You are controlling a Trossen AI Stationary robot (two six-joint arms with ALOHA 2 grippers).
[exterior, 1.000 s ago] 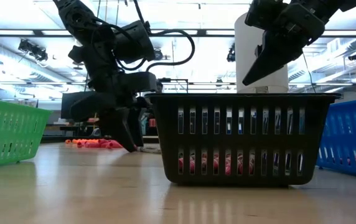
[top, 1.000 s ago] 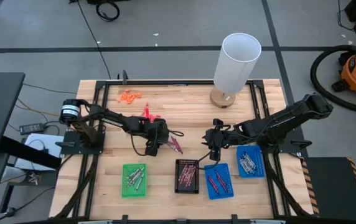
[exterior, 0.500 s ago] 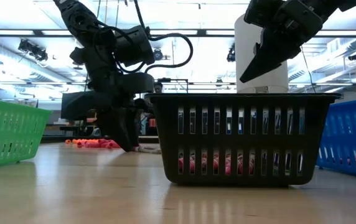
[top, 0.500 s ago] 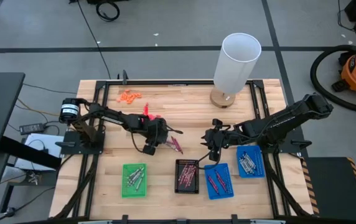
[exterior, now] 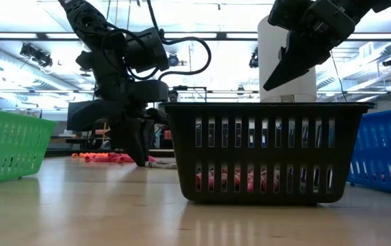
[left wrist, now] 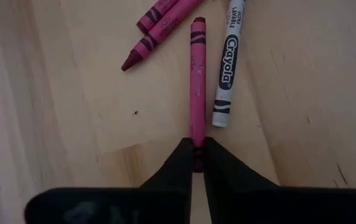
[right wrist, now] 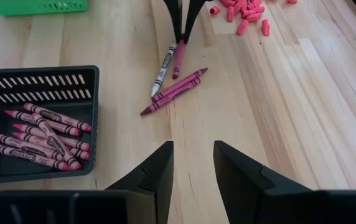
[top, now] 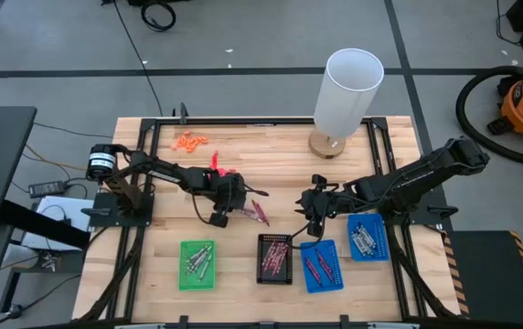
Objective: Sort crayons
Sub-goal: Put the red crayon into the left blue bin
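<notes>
Several loose crayons lie on the wood at mid-table (top: 258,212): a pink one (left wrist: 197,81), a white-wrapped one (left wrist: 228,62) and two maroon ones (right wrist: 178,87). My left gripper (top: 219,217) stands over the pink crayon's near end and is shut on it. My right gripper (top: 312,225) hangs open above the table beside the black tray (top: 275,259), with nothing between its fingers (right wrist: 159,168). The black tray (right wrist: 72,78) holds several pinkish-red crayons (right wrist: 38,134). My left gripper pinches the pink crayon's end (left wrist: 196,142) between its two fingertips. The fingers come steeply from above, slanting from the table's left, and the crayon runs straight on away from them. The crayon lies flat on the wood next to the white-wrapped one.
A green tray (top: 197,265) and two blue trays (top: 321,266) (top: 368,239) with crayons flank the black one along the near side. A tall white cylinder (top: 344,96) stands at the far edge. Orange bits (top: 189,142) and red bits (top: 218,169) lie at the far left.
My left gripper has shut its fingers on the pink crayon's end while staying in place. The crayon has stayed flat on the table. My right gripper has kept still.
</notes>
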